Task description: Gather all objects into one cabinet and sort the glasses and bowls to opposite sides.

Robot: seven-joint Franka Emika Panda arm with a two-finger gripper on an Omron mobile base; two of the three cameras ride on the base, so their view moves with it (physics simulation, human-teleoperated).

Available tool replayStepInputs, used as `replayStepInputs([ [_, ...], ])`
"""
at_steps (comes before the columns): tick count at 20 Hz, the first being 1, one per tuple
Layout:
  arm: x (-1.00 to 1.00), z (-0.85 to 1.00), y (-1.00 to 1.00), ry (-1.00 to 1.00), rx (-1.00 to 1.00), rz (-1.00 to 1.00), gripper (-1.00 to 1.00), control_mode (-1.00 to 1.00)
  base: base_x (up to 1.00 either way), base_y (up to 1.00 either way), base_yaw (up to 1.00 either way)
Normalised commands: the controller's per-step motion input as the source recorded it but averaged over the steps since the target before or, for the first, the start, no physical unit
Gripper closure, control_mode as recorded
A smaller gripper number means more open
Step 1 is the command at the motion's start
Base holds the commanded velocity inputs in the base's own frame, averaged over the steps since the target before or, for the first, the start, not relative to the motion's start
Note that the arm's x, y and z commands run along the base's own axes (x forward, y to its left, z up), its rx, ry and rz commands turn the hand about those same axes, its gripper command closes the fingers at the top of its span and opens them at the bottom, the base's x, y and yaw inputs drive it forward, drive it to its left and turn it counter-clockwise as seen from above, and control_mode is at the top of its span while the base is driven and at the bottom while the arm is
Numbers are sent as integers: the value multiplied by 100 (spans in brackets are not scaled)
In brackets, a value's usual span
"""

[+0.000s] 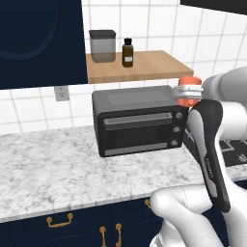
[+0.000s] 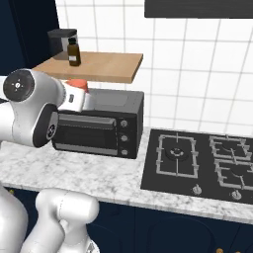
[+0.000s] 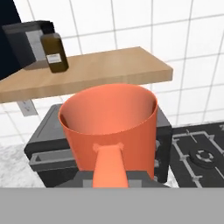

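Observation:
A salmon-orange cup (image 3: 109, 120) sits upright in my gripper (image 3: 109, 175), which is shut on its handle, and the open mouth shows it is empty. In the left base view the cup (image 1: 189, 81) is held above the right top corner of the black oven, with the gripper (image 1: 188, 94) just under its rim. From the right, the cup (image 2: 77, 85) peeks out behind the white wrist. The navy wall cabinet (image 1: 38, 38) hangs at the upper left with its door closed. The other cups and the black bowl are out of view.
A black toaster oven (image 1: 137, 120) stands on the marble counter (image 1: 53, 169). Above it, a wooden shelf (image 1: 144, 65) carries a lidded grey canister (image 1: 102, 46) and a brown bottle (image 1: 127, 53). A black hob (image 2: 202, 160) lies to the right. Base cabinets (image 1: 60, 224) run below.

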Motion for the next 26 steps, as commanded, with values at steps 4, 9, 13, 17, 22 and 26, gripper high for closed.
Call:
replayStepInputs([
  [4, -1, -15, 0, -1, 0, 0, 100, 100, -9, 0, 0],
  [9, 0, 0, 0, 0, 0, 0, 100, 100, -97, 10, 22],
  [13, 0, 0, 0, 0, 0, 0, 100, 100, -93, 33, 64],
  [17, 0, 0, 0, 0, 0, 0, 100, 100, -33, 54, 92],
  [22, 0, 0, 0, 0, 0, 0, 100, 100, -32, 38, 100],
  [26, 0, 0, 0, 0, 0, 0, 100, 100, -32, 44, 100],
])
